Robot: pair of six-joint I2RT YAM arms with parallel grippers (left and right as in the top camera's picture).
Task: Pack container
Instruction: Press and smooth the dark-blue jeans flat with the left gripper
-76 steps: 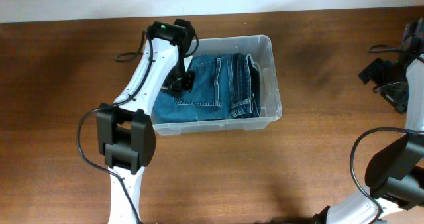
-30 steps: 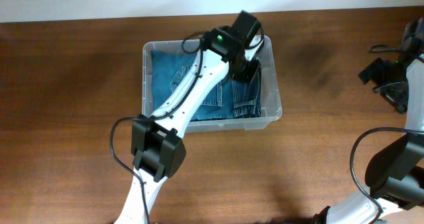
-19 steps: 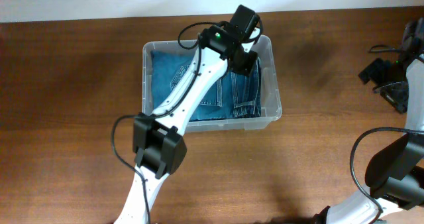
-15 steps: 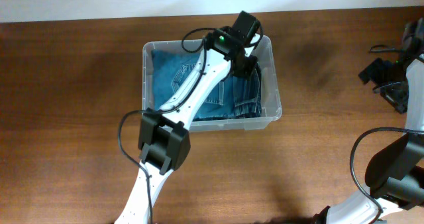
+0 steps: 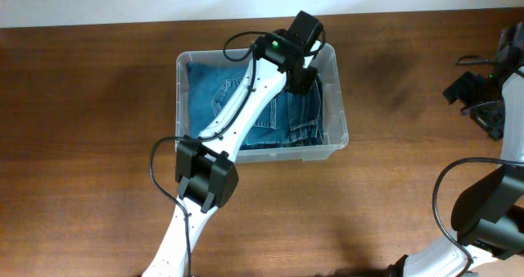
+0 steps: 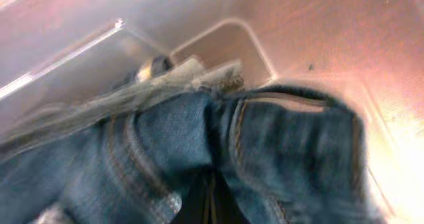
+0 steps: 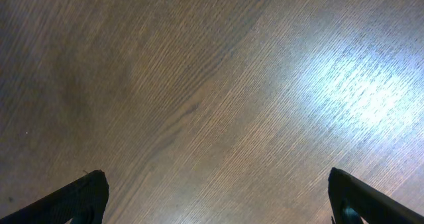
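Note:
The container, a clear plastic bin, stands at the table's middle back with folded blue jeans inside. My left arm reaches over it, and my left gripper is down at the bin's far right part, on the jeans. In the left wrist view the jaws look shut, their tips wedged between denim folds, with the bin's rounded corner just beyond. That view is blurred. My right gripper is open and empty over bare wood, far right of the bin.
The wooden table stretches around the bin on all sides. A pale wall edge runs along the back. My left arm's cables hang in front of the bin.
My left gripper has swung from the bin's left side across the jeans to the far right corner and is still moving. The right arm has not moved.

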